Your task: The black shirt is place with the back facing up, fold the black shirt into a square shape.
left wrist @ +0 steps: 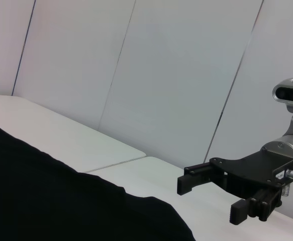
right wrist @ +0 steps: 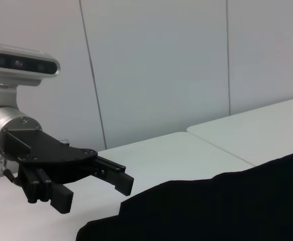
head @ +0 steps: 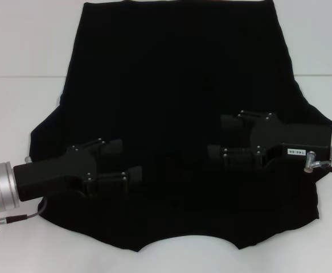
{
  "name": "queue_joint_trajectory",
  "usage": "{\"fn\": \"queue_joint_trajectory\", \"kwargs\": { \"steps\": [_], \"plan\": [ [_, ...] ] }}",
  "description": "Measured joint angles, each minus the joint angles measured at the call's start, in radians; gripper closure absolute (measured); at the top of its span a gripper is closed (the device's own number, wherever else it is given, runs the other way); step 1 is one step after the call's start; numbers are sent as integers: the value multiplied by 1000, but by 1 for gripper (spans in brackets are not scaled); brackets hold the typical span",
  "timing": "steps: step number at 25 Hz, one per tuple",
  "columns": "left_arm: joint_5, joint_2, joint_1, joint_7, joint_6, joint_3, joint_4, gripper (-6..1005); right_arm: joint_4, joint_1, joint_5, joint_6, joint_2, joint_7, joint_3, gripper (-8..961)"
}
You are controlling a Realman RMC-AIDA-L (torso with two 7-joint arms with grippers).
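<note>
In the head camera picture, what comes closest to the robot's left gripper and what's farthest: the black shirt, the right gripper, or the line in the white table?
1. The black shirt: spread flat right beneath the left gripper.
2. The right gripper: across the shirt on the robot's right, fingers open like the left's.
3. The table seam: up at the far left, beyond the shirt's edge.

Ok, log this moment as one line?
black shirt: flat, unfolded | left end effector: open, above shirt | right end effector: open, above shirt | fold: not started
</note>
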Motion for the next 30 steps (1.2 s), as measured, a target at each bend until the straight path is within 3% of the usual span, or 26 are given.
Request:
{"fn": "queue_joint_trajectory", "kwargs": {
  "steps": [15, 23, 30],
  "plan": [
    [0, -1, 0, -25, -9, -3, 1, 52, 0, 3, 0, -2, 0, 0, 0, 71],
    [7, 13, 2, -182, -77, -83, 11, 52, 0, 8, 0, -2, 7, 0, 4, 72],
    [70, 19, 11, -399, -253, -110, 46, 51, 1, 17, 0, 4, 19, 0, 1, 71]
  ]
}}
